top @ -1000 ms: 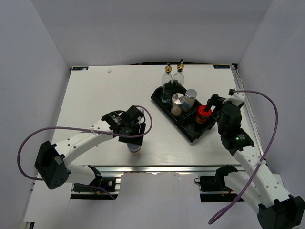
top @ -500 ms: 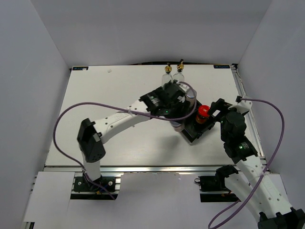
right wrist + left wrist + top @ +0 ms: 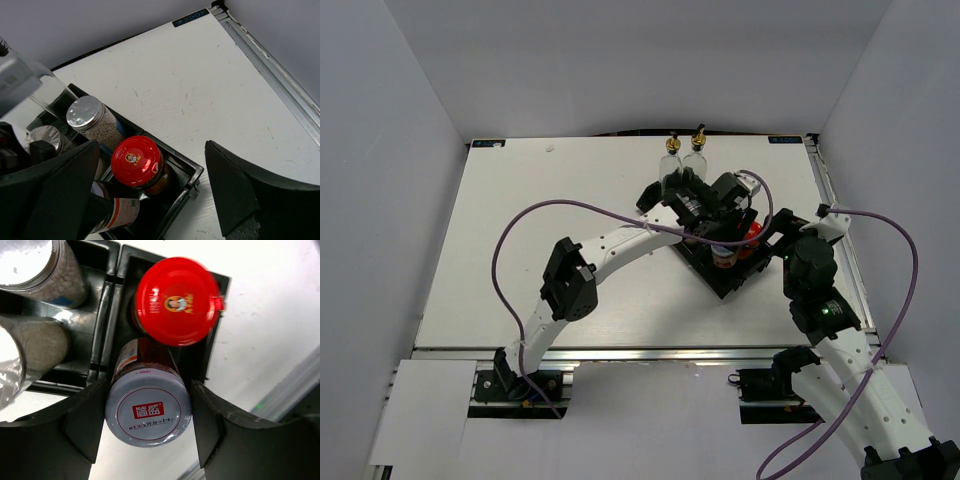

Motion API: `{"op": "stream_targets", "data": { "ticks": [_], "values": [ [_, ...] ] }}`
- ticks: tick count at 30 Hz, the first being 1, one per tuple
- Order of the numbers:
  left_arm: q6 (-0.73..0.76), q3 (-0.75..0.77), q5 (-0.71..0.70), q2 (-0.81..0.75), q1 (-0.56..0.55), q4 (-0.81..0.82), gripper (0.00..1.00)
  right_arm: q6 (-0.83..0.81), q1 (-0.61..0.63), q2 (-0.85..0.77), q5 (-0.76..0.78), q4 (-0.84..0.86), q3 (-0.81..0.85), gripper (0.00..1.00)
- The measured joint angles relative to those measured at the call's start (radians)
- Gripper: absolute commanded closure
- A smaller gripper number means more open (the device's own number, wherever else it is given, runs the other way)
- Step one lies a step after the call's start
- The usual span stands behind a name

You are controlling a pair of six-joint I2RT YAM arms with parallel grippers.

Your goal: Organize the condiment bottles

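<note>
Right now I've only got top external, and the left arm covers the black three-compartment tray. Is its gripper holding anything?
Observer: Yes. Left wrist shows the left gripper shut on a small white-capped jar with a red logo on its cap.
Operator: Where is it going?
Observer: It's right beside the red-lidded dark jar, at the same end compartment of the black tray. I can't tell whether it's seated.
Operator: And the other arm?
Observer: Right wrist shows the right gripper open, holding nothing, near that tray end.

Red-lidded jar (image 3: 137, 162) (upright) sits in black tray (image 3: 183, 173).
</note>
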Motion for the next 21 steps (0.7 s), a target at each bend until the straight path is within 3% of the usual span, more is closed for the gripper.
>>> {"op": "stream_targets", "data": {
  "ticks": [6, 8, 11, 16, 17, 20, 21],
  "values": [
    [0.021, 0.005, -0.024, 0.047, 0.0, -0.014, 1.0, 0.0, 0.0, 0.002, 0.0, 0.0, 0.0, 0.11],
    [0.027, 0.005, -0.023, 0.053, 0.0, -0.015, 0.93, 0.0, 0.0, 0.003, 0.001, 0.0, 0.0, 0.11],
    [0.032, 0.009, -0.021, 0.066, 0.0, -0.013, 0.69, 0.0, 0.0, 0.007, 0.002, 0.0, -0.001, 0.11],
    [0.035, 0.018, -0.02, 0.103, 0.0, -0.006, 0.43, 0.0, -0.001, 0.009, 0.004, -0.001, -0.001, 0.11],
    [0.035, 0.018, -0.021, 0.108, 0.0, -0.008, 0.34, 0.0, -0.001, 0.009, 0.004, -0.001, -0.001, 0.11],
    [0.035, 0.018, -0.022, 0.111, 0.0, -0.01, 0.23, 0.0, -0.001, 0.009, 0.003, -0.002, -0.001, 0.11],
    [0.035, 0.018, -0.023, 0.111, 0.0, -0.011, 0.11, 0.0, -0.001, 0.008, 0.003, -0.003, -0.001, 0.11]
  ]
}}
